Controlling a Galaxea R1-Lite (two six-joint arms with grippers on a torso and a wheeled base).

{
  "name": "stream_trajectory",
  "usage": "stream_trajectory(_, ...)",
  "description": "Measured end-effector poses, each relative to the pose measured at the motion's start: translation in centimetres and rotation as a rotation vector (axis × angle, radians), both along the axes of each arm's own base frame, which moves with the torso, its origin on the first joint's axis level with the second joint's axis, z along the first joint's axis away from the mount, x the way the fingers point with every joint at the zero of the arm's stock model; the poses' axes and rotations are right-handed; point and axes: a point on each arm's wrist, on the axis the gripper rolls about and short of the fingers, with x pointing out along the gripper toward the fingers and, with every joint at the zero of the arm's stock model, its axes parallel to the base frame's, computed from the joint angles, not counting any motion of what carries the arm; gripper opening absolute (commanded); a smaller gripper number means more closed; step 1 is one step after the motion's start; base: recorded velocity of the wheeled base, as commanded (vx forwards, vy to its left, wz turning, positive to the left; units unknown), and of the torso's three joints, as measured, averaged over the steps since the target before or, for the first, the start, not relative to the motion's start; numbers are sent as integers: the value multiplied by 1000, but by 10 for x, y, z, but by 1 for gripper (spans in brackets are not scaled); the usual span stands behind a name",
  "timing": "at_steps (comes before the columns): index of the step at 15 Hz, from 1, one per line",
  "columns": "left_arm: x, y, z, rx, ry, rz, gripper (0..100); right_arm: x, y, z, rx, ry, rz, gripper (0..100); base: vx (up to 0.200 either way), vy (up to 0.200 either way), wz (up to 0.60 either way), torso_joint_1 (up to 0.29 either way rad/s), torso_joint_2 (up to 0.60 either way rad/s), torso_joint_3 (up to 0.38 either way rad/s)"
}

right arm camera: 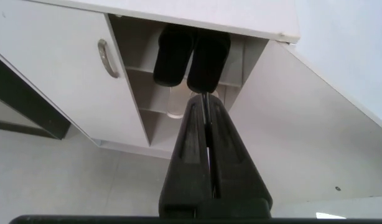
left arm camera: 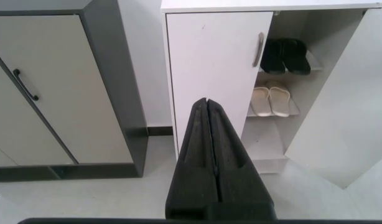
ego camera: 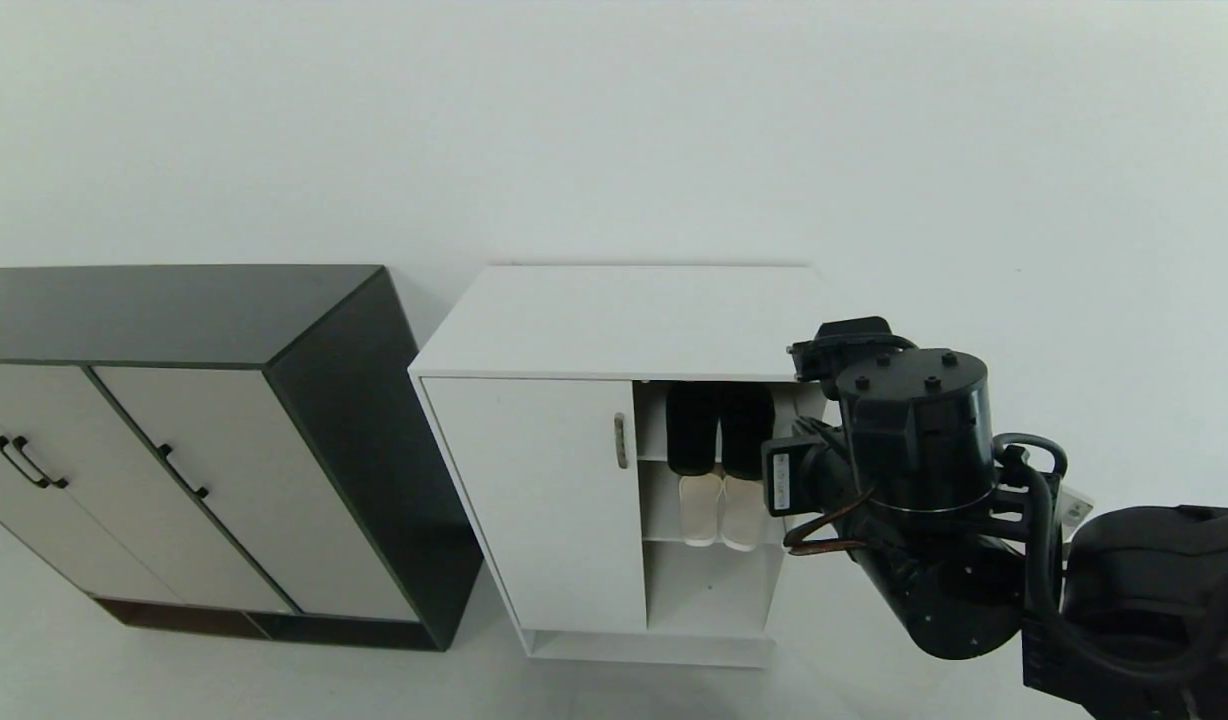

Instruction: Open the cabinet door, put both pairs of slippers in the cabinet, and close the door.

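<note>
The white cabinet [ego camera: 614,320] has its left door [ego camera: 539,500] closed and its right door [left arm camera: 349,106] swung open. A black pair of slippers [ego camera: 719,428] lies on the top shelf, and a white pair [ego camera: 719,510] lies on the shelf below. My right gripper [right arm camera: 204,98] is shut and empty, held just before the open compartment and pointing at the black slippers [right arm camera: 191,53], with the open door [right arm camera: 303,124] beside it. My left gripper [left arm camera: 206,102] is shut and empty, farther back, facing the closed left door [left arm camera: 213,62].
A dark grey cabinet [ego camera: 204,420] with three pale doors stands to the left of the white one, against the white wall. The bottom shelf [ego camera: 709,590] of the open side holds nothing. Bare pale floor [left arm camera: 79,199] lies in front.
</note>
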Motion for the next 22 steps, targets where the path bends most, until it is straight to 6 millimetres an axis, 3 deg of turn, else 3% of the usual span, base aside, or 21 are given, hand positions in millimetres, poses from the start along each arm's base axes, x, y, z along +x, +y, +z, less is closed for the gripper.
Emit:
stream_trajectory(8,0,0,0,0,0,0,0,5,-5,-1,-18,2,-17,0,0,0,-600,4,3,-1)
stream_trajectory(10,0,0,0,0,0,0,0,11,-10,-1,-39,1,-39,0,0,0,0,0,0,0)
stream_trajectory(14,0,0,0,1,0,1,0,28,-24,4,-39,-7,-93,0,0,0,0,0,0,0)
stream_trajectory(17,0,0,0,1,0,0,0,50,-34,21,3,-24,-112,0,0,0,0,0,0,0)
stream_trajectory(22,0,0,0,1,0,-1,0,82,-40,36,102,38,-97,0,-200,0,0,3,1,-1)
